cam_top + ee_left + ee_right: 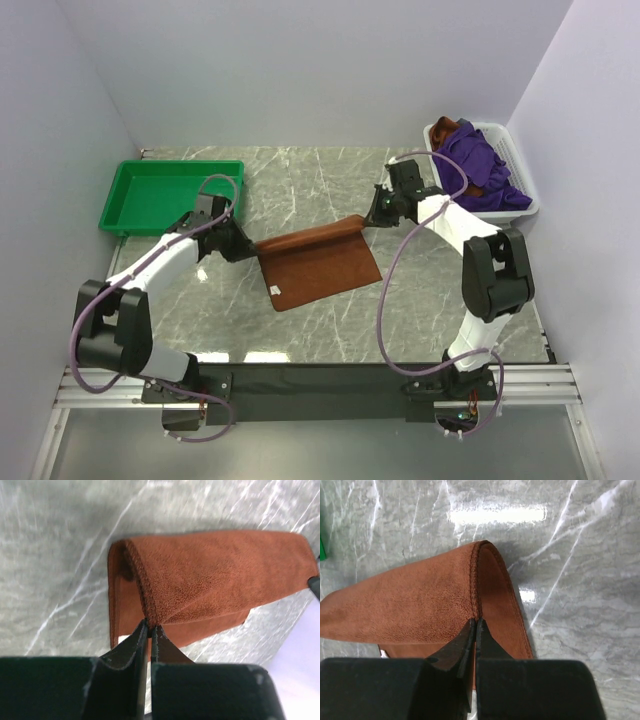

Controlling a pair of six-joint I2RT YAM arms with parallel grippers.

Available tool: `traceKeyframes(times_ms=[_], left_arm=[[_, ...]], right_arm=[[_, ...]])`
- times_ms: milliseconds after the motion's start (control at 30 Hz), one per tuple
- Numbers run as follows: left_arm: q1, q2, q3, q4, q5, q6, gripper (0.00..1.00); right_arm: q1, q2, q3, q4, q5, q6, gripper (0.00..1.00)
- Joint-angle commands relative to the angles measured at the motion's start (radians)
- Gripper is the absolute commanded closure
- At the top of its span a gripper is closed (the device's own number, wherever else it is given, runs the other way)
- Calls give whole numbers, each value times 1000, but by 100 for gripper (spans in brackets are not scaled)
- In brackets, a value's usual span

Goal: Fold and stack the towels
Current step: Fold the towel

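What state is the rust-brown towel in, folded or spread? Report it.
Mid-fold. The left gripper and right gripper pinch the raised edge of the rust-brown towel; it curls over a lower layer in both wrist views.

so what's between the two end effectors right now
The brown towel: the left end effector and the right end effector each pinch one end of its lifted edge, so it spans the whole gap. The top view shows it best.
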Motion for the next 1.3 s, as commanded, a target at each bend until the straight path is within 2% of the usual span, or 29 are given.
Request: traceKeyframes(times_ms=[0, 567, 833, 1267], left_arm=[[-11, -57, -55, 34, 20, -27, 99], [-138, -192, -219, 57, -66, -122, 99], [-188, -209, -299, 97, -75, -158, 99], [-256, -234, -360, 105, -127, -205, 99]], right_arm=[[-17, -80, -34, 32, 42, -24, 100], [-17, -220, -248, 96, 49, -7, 100], [-18, -287, -348, 130, 63, 0, 100], [-17, -321, -402, 140, 89, 8, 100]])
